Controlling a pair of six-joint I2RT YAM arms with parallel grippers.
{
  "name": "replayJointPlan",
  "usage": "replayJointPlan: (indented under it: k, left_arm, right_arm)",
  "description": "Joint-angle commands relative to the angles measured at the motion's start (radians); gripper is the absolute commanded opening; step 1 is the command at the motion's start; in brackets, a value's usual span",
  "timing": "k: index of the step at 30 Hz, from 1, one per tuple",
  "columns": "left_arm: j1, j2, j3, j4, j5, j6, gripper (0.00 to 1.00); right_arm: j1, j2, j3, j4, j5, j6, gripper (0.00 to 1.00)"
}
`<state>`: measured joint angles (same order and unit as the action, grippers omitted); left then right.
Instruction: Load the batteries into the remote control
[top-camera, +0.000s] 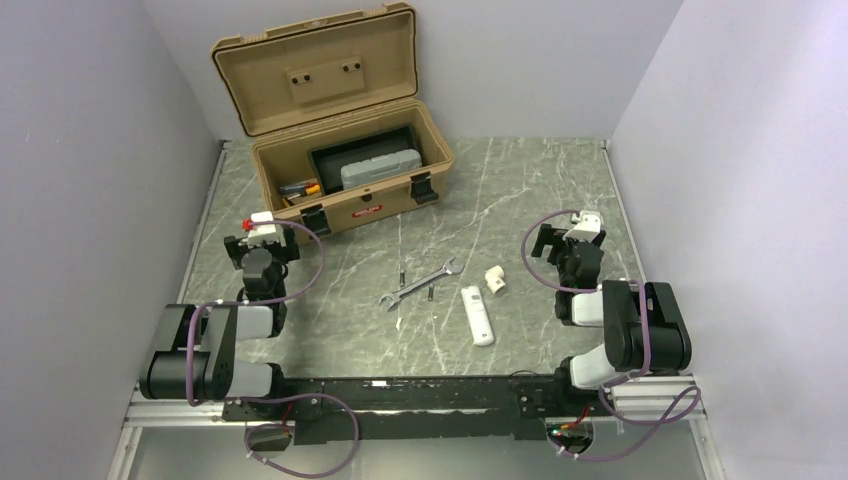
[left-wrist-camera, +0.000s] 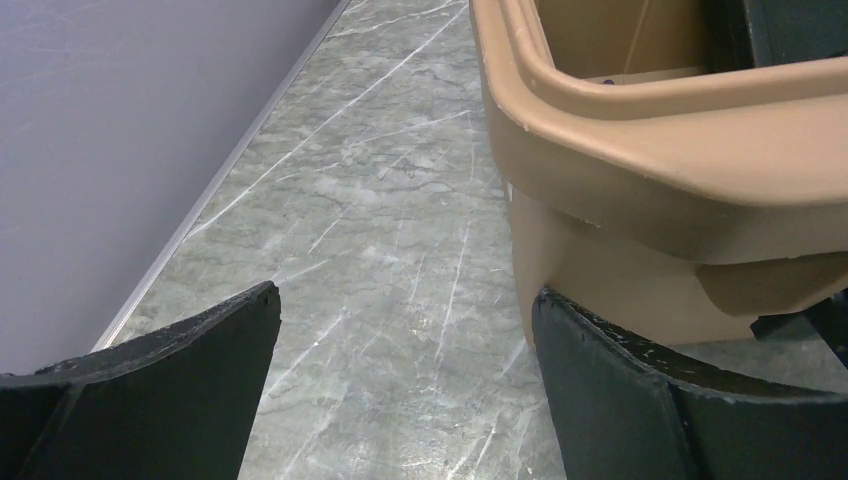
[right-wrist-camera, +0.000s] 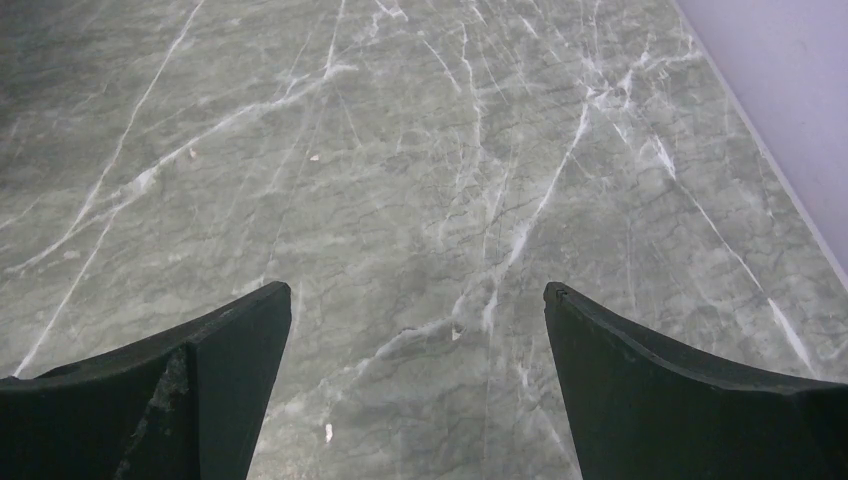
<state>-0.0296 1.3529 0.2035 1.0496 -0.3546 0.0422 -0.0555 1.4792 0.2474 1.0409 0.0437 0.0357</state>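
The left gripper (left-wrist-camera: 405, 305) and right gripper (right-wrist-camera: 418, 300) are spread wide, with nothing held; the remote (top-camera: 477, 314) lies untouched.

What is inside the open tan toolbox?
The toolbox holds a black tray with a grey case in it, and small orange and yellow items beside the tray. Whatever lies under tray and case is covered.

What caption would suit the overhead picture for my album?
Left gripper and right gripper open, flanking a remote, a wrench and an open toolbox on the table.
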Motion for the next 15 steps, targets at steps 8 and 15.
replayJointPlan:
  k: [8, 15]
  left_arm:
    - [-0.001, 0.002, 0.004, 0.065, 0.025, 0.000, 0.99]
    - [-0.004, -0.012, -0.038, 0.141, 0.023, 0.005, 0.99]
  right_arm:
    - [0.003, 0.001, 0.014, 0.050, -0.005, -0.003, 1.00]
    - [0.003, -0.001, 0.010, 0.055, -0.008, -0.003, 1.00]
